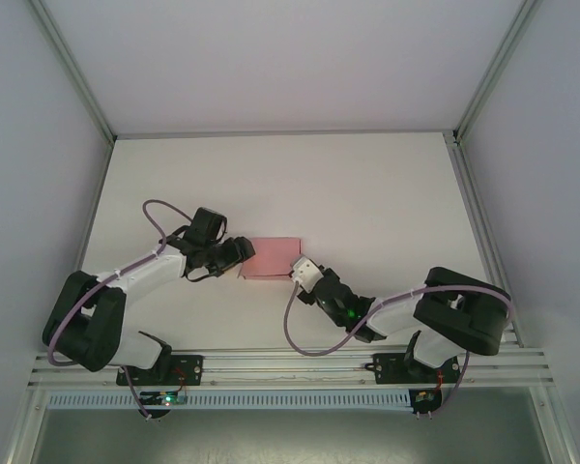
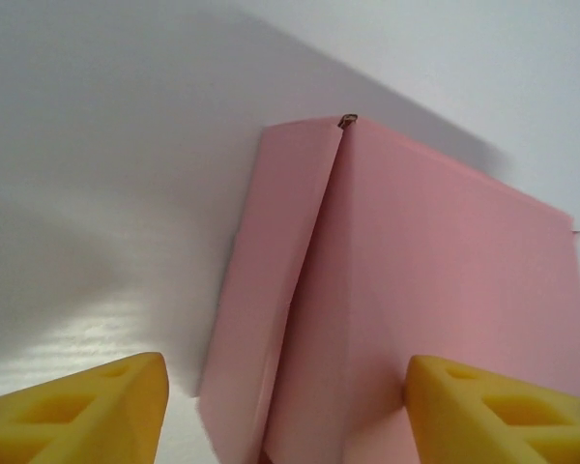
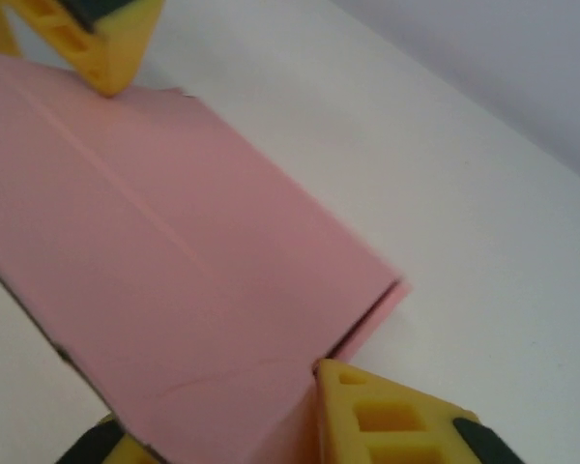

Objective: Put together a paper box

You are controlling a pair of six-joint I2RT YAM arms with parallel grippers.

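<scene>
The paper box (image 1: 274, 257) lies near the middle of the desk (image 1: 367, 184), already folded into a flat pink rectangle, so I judge most of the creasing done. The left end effector (image 1: 240, 255) sits at its 9 o'clock edge, released, with fingers spread either side of that end. There a long side flap (image 2: 261, 290) stands off at an angle and looks not yet tucked. The right end effector (image 1: 301, 270) is at the box's 5 o'clock corner with the pink edge between its narrowly parted fingers; I cannot tell whether it pinches the paper, and closing that flap seems to be what remains.
</scene>
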